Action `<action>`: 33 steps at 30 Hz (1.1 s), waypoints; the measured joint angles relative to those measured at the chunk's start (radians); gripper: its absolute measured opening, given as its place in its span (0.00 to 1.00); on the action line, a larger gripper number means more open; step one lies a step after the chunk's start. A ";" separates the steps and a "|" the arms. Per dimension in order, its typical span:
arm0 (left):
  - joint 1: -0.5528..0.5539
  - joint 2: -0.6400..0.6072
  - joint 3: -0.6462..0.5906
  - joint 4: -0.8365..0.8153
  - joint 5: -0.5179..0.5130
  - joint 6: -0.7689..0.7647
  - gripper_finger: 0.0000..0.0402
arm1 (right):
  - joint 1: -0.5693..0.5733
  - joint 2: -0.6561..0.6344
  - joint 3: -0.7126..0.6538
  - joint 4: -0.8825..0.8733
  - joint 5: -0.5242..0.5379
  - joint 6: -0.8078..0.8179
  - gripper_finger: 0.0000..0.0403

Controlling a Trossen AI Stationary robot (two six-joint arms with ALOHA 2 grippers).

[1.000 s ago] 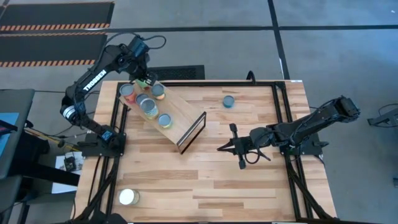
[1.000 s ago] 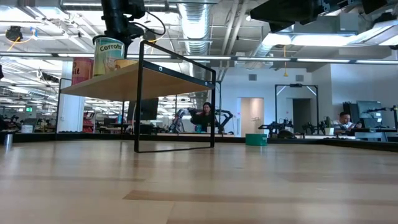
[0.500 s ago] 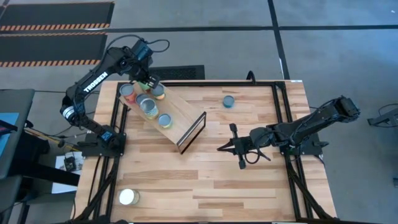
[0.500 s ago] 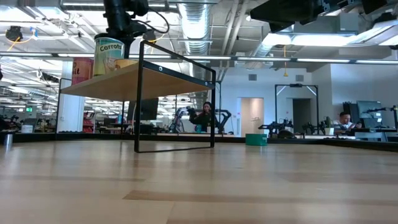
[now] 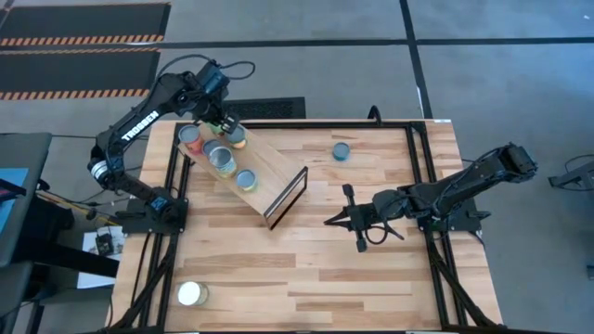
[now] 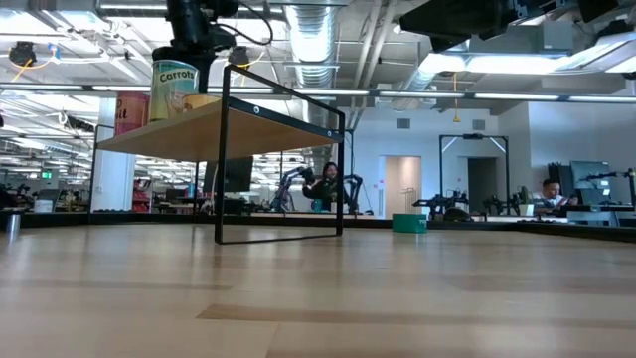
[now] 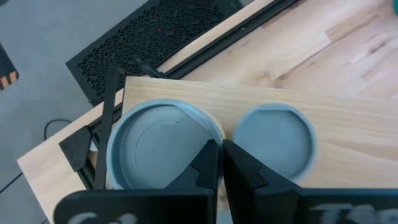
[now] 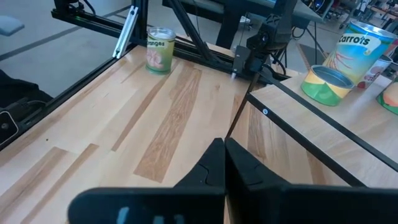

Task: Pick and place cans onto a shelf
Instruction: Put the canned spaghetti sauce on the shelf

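The light wooden shelf (image 5: 264,174) stands slantwise at the table's far left, its dark-edged end panel (image 6: 283,164) on the tabletop. Several cans stand on it, among them a "Carrots" can (image 6: 174,89) and a green-yellow one (image 8: 326,84). My left gripper (image 5: 223,123) is shut and empty above two blue-lidded cans (image 7: 158,149) (image 7: 273,137) at the shelf's far end. A blue can (image 5: 342,150) stands on the table's far middle. A white-lidded "oranges" can (image 5: 192,294) (image 8: 160,50) stands at the near left corner. My right gripper (image 5: 332,221) is shut and empty, high over the table's middle right.
Black frame rails (image 5: 422,186) run along the table's left and right sides. The planked tabletop (image 5: 306,269) stretches between the shelf and the near edge. A black grille (image 7: 168,37) lies on the floor beyond the far edge.
My left arm has shifted slightly above the shelf's far end, and its gripper stays shut.
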 joint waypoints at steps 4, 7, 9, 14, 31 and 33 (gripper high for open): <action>-0.004 -0.035 0.000 0.002 -0.012 0.002 0.00 | 0.000 0.000 0.000 0.000 0.000 0.000 0.03; -0.003 -0.076 0.000 0.013 -0.019 0.002 0.00 | 0.001 0.000 0.000 0.000 0.000 -0.001 0.03; -0.005 -0.101 -0.005 0.021 -0.019 0.003 0.00 | 0.001 0.000 0.000 0.000 0.000 -0.003 0.03; -0.005 -0.207 -0.175 0.196 0.013 0.006 0.00 | 0.001 0.000 0.000 0.003 0.000 -0.003 0.03; 0.039 -0.267 -0.254 0.189 0.067 0.078 0.00 | -0.006 0.000 0.000 0.035 0.000 -0.003 0.03; 0.039 -0.261 -0.254 0.177 0.067 0.077 0.00 | -0.006 0.000 0.000 0.034 0.000 -0.003 0.03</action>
